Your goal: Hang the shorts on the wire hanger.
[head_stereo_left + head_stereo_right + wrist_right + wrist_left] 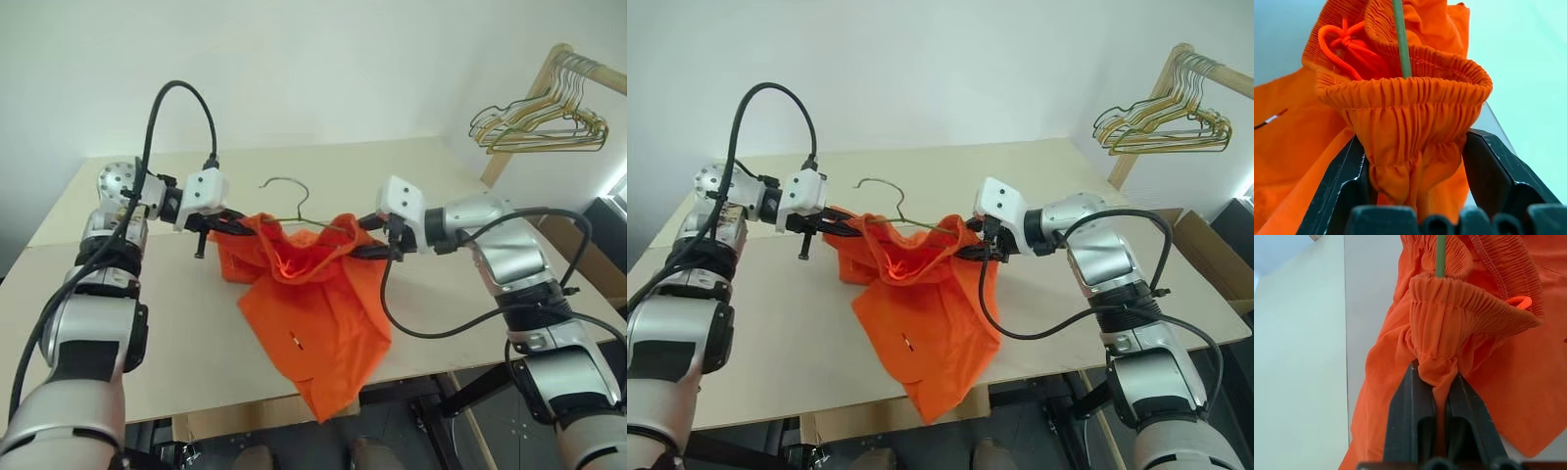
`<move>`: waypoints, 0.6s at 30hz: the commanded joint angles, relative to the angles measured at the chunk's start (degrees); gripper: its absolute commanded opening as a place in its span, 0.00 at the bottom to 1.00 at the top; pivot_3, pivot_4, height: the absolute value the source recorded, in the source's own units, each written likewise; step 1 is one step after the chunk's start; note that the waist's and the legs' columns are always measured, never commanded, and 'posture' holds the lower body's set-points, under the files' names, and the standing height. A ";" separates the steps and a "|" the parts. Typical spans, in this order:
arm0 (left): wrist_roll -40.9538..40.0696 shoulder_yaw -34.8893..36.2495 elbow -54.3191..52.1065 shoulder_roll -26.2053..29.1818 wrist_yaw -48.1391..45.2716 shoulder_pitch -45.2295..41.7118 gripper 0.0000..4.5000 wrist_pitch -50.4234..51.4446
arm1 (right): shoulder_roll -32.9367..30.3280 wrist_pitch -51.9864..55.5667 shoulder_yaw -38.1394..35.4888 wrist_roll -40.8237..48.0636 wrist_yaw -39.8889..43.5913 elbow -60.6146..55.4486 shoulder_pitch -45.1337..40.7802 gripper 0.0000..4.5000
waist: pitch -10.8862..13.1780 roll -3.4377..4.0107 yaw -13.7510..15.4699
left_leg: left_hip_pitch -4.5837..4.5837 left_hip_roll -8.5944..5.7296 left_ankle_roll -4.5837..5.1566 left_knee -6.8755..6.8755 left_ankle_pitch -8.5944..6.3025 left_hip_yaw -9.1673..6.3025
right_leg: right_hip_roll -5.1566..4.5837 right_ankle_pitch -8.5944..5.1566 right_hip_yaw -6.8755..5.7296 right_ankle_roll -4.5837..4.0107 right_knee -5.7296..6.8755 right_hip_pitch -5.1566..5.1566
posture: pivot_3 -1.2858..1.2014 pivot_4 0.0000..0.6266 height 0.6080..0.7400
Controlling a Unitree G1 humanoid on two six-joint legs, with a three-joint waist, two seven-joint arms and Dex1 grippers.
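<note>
Because the shorts (313, 294) need their waistband spread along the hanger (287, 201), both tools work at the band's two ends, one each side of the hook, lifting it off the desk (176, 323) while the legs trail down from the hook over the near desk edge. The left tool (1434, 377) is pinched nearly shut on a bunched fold of waistband. The right tool (1415, 161) has its jaws standing wider, with a gathered fold of waistband lying between them; whether they press it or have let go I cannot tell. The head views show the hook poking up above the orange cloth and the overall sag between the arms. The wrist views add that a green wire passes inside the waistband at each end, and that a drawstring (1339, 41) sits knotted inside. Far right of the hook, spare hangers (544, 122) hang on a wooden rack.
</note>
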 commanded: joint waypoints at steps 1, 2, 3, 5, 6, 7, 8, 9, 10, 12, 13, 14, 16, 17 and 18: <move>-1.65 1.37 -2.13 -0.24 -0.15 -0.69 0.00 -0.80 | -1.03 3.45 -1.62 2.49 1.57 -2.48 -1.84 0.62 | 0.00 0.00 0.01 | 0.00 0.00 0.00 0.00 0.00 0.00 | 0.00 0.00 0.00 0.00 0.00 0.00 | 0.52 0.00 1.00; -1.59 1.28 -2.25 -0.27 -0.02 -0.66 0.00 -1.17 | -1.10 4.01 -1.71 2.80 1.73 -2.69 -1.80 0.62 | 0.00 0.00 0.01 | -0.01 0.00 0.00 0.01 0.00 0.00 | 0.00 0.00 0.00 0.00 0.00 0.00 | 0.52 0.00 1.00; -1.36 1.06 -2.39 -0.22 -0.03 -0.59 0.00 -1.54 | -1.18 4.53 -1.79 3.09 1.85 -2.90 -1.76 0.62 | 0.00 0.00 0.01 | -0.01 0.00 0.00 0.01 0.00 0.00 | 0.00 0.00 0.00 0.00 0.00 0.00 | 0.52 0.00 1.00; -0.09 0.09 -2.90 0.22 0.24 -0.20 0.00 -2.93 | -1.35 5.81 -1.76 3.80 2.21 -3.21 -1.90 0.62 | 0.00 0.00 0.01 | -0.01 0.00 0.00 0.01 0.00 0.00 | 0.00 0.00 0.00 0.00 0.00 0.00 | 0.52 0.00 1.00; 0.36 -0.24 -3.12 0.34 0.43 0.06 0.00 -3.65 | -1.43 6.40 -1.61 3.99 2.46 -3.34 -2.00 0.62 | 0.00 0.00 0.01 | -0.01 0.00 0.00 0.01 0.00 0.00 | 0.00 0.00 0.00 0.00 0.00 0.00 | 0.52 0.00 1.00; 0.41 -0.30 -3.39 0.32 0.55 0.30 0.00 -3.87 | -1.58 6.95 -1.35 4.09 2.87 -3.51 -2.07 0.62 | 0.00 0.00 0.02 | -0.01 0.00 0.00 0.01 0.00 0.00 | 0.00 0.00 0.00 0.00 0.00 0.00 | 0.52 0.00 1.00; 0.12 -0.10 -3.63 0.18 0.58 0.51 0.00 -3.69 | -1.71 7.19 -1.08 4.07 3.17 -3.76 -2.04 0.59 | 0.00 0.00 0.02 | -0.01 0.00 0.00 0.01 0.00 0.00 | 0.00 0.00 0.00 0.00 0.00 0.00 | 0.52 0.00 1.00; -0.23 0.11 -3.84 0.05 0.58 0.69 0.00 -3.40 | -1.69 7.44 -0.98 4.14 3.24 -3.92 -2.03 0.54 | 0.00 0.00 0.01 | 0.00 0.00 0.00 0.01 0.00 0.00 | 0.00 0.00 0.00 0.00 0.00 0.00 | 0.52 0.00 1.00; -0.36 0.17 -4.04 0.06 0.56 0.87 0.00 -3.32 | -1.48 8.15 -0.83 4.21 3.09 -3.81 -2.23 0.49 | 0.00 0.00 0.01 | -0.01 0.00 0.00 0.01 0.00 0.00 | 0.00 0.00 0.00 0.00 0.01 0.00 | 0.52 0.00 1.00; 0.27 -0.30 -4.65 0.36 0.84 1.44 0.00 -3.85 | -1.18 8.95 -0.43 3.82 2.60 -3.37 -2.55 0.33 | 0.00 0.00 0.02 | -0.01 0.00 0.00 0.01 0.00 0.00 | 0.00 0.00 0.00 0.00 0.01 0.00 | 0.53 0.00 1.00; 0.79 -0.67 -4.93 0.56 1.03 1.78 0.00 -4.36 | -1.09 9.36 0.04 3.36 2.39 -2.88 -2.82 0.26 | 0.00 0.00 0.01 | -0.01 0.00 0.00 0.01 0.00 0.00 | 0.00 0.00 0.00 0.00 0.01 0.00 | 0.53 0.00 1.00; 0.78 -0.76 -5.34 0.57 1.01 2.14 0.00 -4.66 | -1.22 9.32 0.50 2.94 2.41 -2.75 -2.83 0.19 | 0.00 0.00 0.00 | -0.01 0.00 0.00 0.01 0.00 0.00 | 0.00 0.00 0.00 0.00 0.01 0.00 | 0.53 0.00 1.00; -2.46 1.09 -6.92 -0.69 0.59 2.56 0.00 -1.44 | -1.65 8.28 1.30 2.49 3.03 -3.01 -2.45 0.02 | 0.00 0.00 0.08 | 0.00 0.00 0.00 0.00 0.00 0.00 | 0.00 0.00 0.00 0.00 0.01 -0.01 | 0.53 0.00 1.00; -3.70 1.77 -7.66 -1.09 0.42 2.66 0.00 -0.18 | -1.81 7.97 1.49 2.38 3.26 -3.27 -2.24 0.00 | 0.00 0.00 0.09 | -0.02 0.00 0.00 0.01 0.00 0.00 | 0.00 0.00 0.00 0.00 0.01 -0.02 | 0.53 0.00 1.00; -4.36 2.03 -8.34 -1.17 0.10 2.74 0.00 0.64 | -1.89 7.79 1.73 2.18 3.38 -3.42 -2.11 0.00 | 0.00 0.00 0.10 | -0.03 0.00 0.00 0.02 0.00 0.00 | 0.00 0.00 0.00 0.00 0.01 -0.03 | 0.53 0.00 1.00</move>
